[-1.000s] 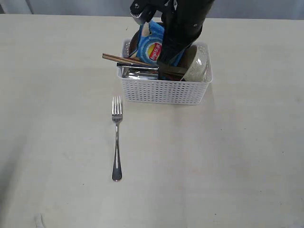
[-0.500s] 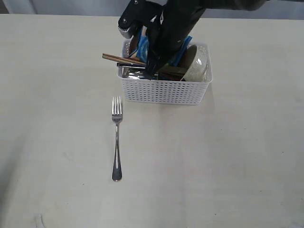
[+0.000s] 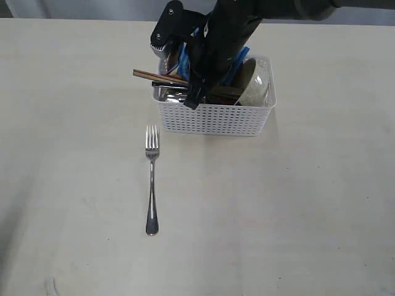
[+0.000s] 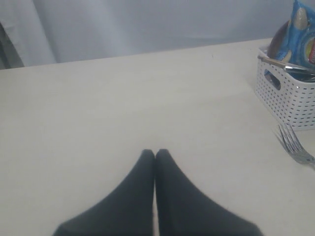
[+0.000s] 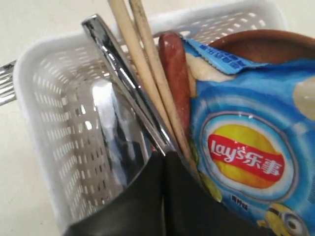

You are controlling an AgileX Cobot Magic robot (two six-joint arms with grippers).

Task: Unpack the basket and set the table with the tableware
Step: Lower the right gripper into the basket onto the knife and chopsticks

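The white basket (image 3: 213, 117) stands at the table's (image 3: 308, 203) far middle. It holds brown chopsticks (image 5: 138, 54), a steel knife (image 5: 118, 64), a red-brown spoon (image 5: 174, 64), a shiny cup (image 5: 113, 128), a brown plate (image 5: 261, 42), a cream bowl (image 3: 256, 83) and a blue chip bag (image 5: 246, 147). My right gripper (image 5: 165, 155) is shut, its tips just above the basket, over the knife and chopsticks. Nothing shows between its fingers. A steel fork (image 3: 152, 179) lies in front of the basket. My left gripper (image 4: 155, 153) is shut and empty, well above bare table.
The right arm (image 3: 222, 37) reaches over the basket from behind and hides part of its contents. In the left wrist view the basket (image 4: 290, 98) and the fork tines (image 4: 295, 145) sit well off to one side.
The right arm has swung left across the basket and dropped lower, from over the chip bag to over the knife and chopsticks. Fork and basket have not moved.
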